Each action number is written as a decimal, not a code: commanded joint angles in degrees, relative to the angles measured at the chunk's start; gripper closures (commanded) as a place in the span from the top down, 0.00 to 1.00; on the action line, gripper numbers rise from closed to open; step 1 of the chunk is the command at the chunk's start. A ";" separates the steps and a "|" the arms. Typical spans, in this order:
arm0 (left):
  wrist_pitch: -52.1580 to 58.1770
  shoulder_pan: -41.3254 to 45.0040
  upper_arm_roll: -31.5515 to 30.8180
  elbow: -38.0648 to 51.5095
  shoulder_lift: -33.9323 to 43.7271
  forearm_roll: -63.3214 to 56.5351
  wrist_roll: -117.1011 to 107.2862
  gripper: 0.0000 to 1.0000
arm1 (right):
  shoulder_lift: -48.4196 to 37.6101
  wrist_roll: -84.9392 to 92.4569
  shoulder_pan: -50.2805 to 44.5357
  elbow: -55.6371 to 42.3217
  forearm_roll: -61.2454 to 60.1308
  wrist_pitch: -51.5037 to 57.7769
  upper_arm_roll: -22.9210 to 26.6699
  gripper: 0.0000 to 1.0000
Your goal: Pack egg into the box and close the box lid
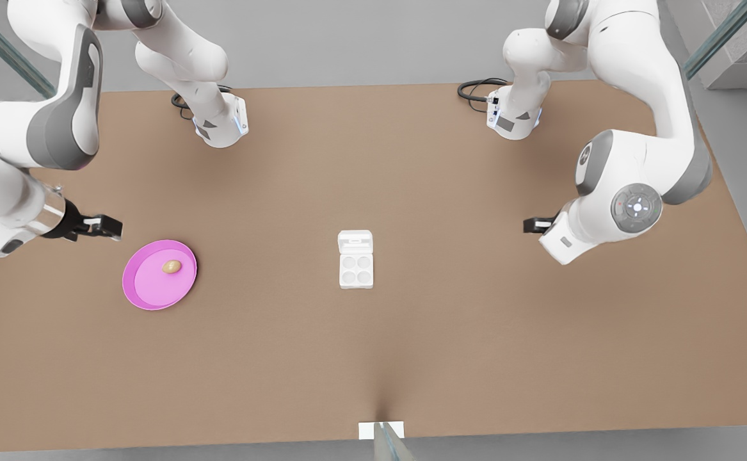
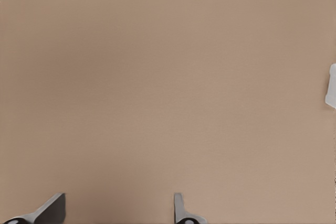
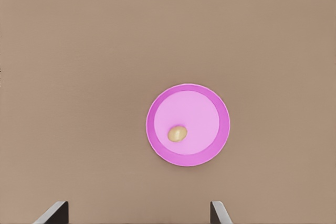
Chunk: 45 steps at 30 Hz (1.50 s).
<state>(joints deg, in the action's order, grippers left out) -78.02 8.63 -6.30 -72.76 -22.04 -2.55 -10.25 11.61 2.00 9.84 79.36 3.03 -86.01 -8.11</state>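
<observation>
Two white Franka arms hang over a flat brown tabletop (image 1: 450, 358), one at each side of the front view. The right gripper (image 1: 105, 226), on the arm at the front view's left, hovers just beyond the far-left rim of a round pink plate (image 1: 149, 291) without touching it. Its wrist view looks down on that plate (image 3: 212, 103), and its two dark fingertips (image 3: 55, 212) stand wide apart with nothing between them. The tiny, smooth tan-brown oval egg (image 1: 171, 266) lies on the plate's paler inner surface, off-centre toward the right in the front view and well inside the rim; the right wrist view shows the egg (image 3: 177, 134) resting alone there.

Near the middle of the table, well apart from the plate, sits the small white rectangular egg carton (image 1: 356, 269), its four round cups all unfilled. Its white flat lid flap (image 1: 355, 242), with a raised rim and a slot-like recess, lies open and flat on the table on the carton's far side, joined along that edge.

The left gripper (image 1: 537, 225), on the arm at the front view's right, waits above bare table, well to the right of the carton. In the left wrist view its fingertips (image 2: 52, 209) are spread with nothing held, and a white sliver of the carton (image 2: 332, 86) shows at the frame edge.
</observation>
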 commanded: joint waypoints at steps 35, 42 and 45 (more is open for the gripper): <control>-1.61 -1.86 -0.29 -0.11 0.94 6.16 -12.43 1.00 | 4.57 1.69 8.36 54.14 7.35 -70.61 -1.74 1.00; 12.36 3.23 -0.29 -0.90 -0.90 5.81 -12.87 1.00 | 3.42 1.78 9.67 58.63 7.43 -72.63 -1.91 1.00; 12.45 3.59 -0.29 -0.81 -1.17 5.80 -13.05 1.00 | 5.09 1.78 10.38 58.37 8.40 -73.16 -1.91 1.00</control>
<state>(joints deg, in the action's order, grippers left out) -71.45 12.10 -6.59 -73.53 -23.24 3.34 -21.72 16.36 3.30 19.92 137.77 10.86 -157.68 -9.96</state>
